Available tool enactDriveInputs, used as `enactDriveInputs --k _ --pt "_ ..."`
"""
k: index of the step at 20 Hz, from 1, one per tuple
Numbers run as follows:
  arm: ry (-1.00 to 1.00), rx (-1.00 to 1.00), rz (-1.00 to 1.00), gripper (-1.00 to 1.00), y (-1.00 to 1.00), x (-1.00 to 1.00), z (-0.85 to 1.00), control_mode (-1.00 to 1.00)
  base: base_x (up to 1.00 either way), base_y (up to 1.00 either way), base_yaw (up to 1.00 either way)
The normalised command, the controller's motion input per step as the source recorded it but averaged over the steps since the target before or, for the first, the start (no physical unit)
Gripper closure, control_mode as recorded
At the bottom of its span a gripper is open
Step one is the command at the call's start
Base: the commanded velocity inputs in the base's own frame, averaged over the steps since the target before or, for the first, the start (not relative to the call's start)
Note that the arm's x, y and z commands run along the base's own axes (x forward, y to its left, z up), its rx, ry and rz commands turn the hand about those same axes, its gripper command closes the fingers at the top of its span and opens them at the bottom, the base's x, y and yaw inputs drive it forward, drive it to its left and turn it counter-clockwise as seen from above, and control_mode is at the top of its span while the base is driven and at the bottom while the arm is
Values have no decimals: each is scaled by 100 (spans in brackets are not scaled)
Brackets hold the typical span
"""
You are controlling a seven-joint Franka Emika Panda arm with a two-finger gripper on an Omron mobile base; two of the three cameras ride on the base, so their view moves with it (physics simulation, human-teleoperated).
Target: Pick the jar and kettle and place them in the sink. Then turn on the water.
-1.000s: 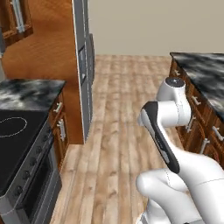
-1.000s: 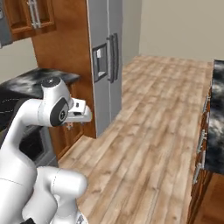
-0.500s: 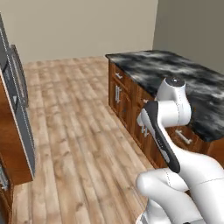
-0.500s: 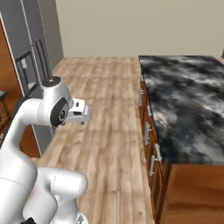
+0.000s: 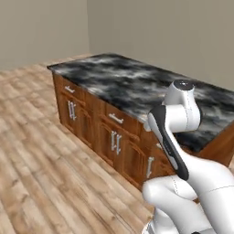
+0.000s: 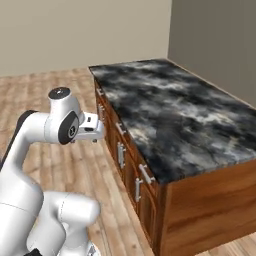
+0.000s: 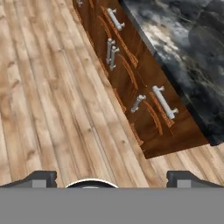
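Kettle and sink: can't tell where they are from these views. Gripper (image 7: 113,179) released, fingertips (image 7: 41,178) spread wide, nothing between them. It hangs over the wood floor (image 7: 52,87), beside the cabinet fronts (image 5: 105,132) under the long edge of the dark marble worktop (image 6: 170,115). Silver handles (image 7: 165,102) on drawers and doors.

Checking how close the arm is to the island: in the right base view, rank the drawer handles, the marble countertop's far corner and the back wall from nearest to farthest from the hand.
1. Drawer handles, just right of the hand.
2. Countertop's far corner, beyond, upper right.
3. Back wall, farthest, behind everything.
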Motion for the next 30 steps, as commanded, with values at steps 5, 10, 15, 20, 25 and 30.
enactDriveInputs --k 5,10,15,20,25,30 --pt "0 0 0 -100 0 0 0 100 33 29 -58" --pt "0 0 0 -100 0 0 0 100 22 34 -58" --pt "0 0 0 -100 0 0 0 100 16 42 -59" --pt "0 0 0 -100 0 0 0 100 16 44 -58" --pt "0 0 0 -100 0 0 0 100 10 61 -54" --pt "0 0 0 -100 0 0 0 100 9 90 -38"
